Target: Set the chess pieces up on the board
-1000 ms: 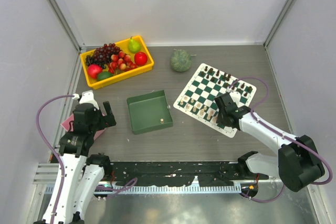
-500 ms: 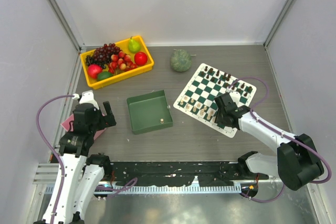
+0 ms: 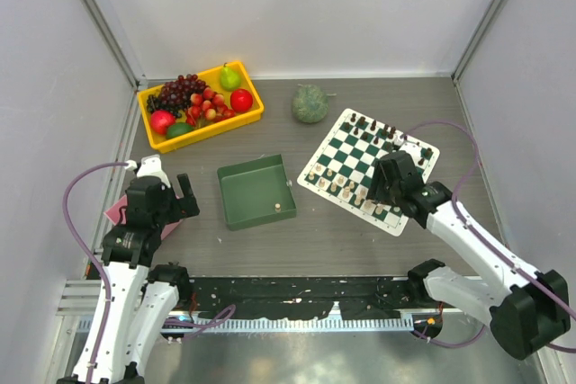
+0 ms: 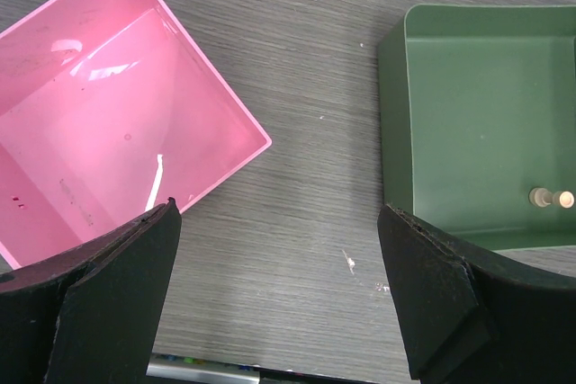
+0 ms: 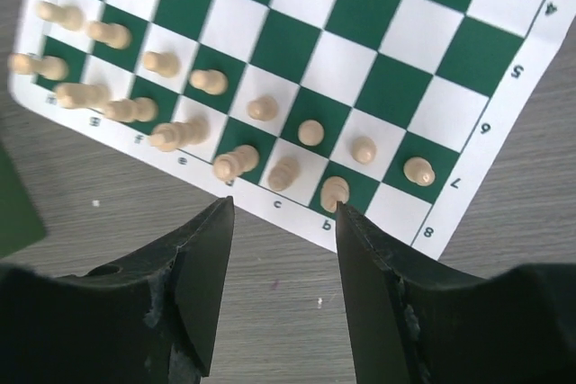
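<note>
Chess pieces (image 3: 337,182) in cream stand in two rows along the lower-left edge of the board (image 3: 389,152), right of centre in the top view, with the dark pieces (image 3: 387,132) lined up along the opposite edge. The right jaws hang over the board's near corner. Left of the board sits a green tray (image 3: 247,188) holding one last cream piece (image 3: 277,207); a yellow bin of fruit (image 3: 200,105) and a green gourd (image 3: 310,103) lie farther back on the table (image 3: 315,240).

From the left wrist, the left jaws stand wide and empty above bare table, a pink tray (image 4: 117,132) at upper left and the green tray (image 4: 486,123) at right, with the stray piece (image 4: 551,197) standing upright near the right edge.

From the right wrist, the right jaws are partly parted with nothing between them, just below the board (image 5: 423,69). About fifteen cream pieces (image 5: 263,108) fill the two rows; the nearest (image 5: 335,193) stands just beside a fingertip. The white corner square at lower right is bare, so the cream side looks one piece short.
</note>
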`<state>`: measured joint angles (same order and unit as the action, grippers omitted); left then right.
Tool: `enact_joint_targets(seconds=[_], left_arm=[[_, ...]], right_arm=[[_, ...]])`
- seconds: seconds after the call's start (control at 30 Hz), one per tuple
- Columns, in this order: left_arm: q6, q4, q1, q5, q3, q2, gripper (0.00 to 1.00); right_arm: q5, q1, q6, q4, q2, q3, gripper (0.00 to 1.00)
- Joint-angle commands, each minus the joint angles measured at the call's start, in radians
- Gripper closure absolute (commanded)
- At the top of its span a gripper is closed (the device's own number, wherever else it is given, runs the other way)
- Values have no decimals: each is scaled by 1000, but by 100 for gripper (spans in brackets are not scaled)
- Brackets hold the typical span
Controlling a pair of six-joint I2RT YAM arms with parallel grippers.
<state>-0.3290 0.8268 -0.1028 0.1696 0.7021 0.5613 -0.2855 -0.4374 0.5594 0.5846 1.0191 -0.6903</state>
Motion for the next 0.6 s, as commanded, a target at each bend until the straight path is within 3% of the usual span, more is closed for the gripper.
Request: enact_joint_targets(seconds=[0.0,0.13,0.2,0.33,0.57], left_arm=[[7,-29,0,-16,14,6,1],[7,-29,0,-15,14,9,1],[5,-28,0,-12,14,9,1],[4,-25,0,-5,16,9,1],[2,-25,0,1,16,8,1]], right_arm=[[52,-15,-27,-5,-60,-83,44],[81,-72,-27,-40,-13,-152,43],[53,-180,-30,-60,42,-208,42],[69,-320,-38,-95,223,-322,40],[147,-394,-36,-154,543,-530,37]])
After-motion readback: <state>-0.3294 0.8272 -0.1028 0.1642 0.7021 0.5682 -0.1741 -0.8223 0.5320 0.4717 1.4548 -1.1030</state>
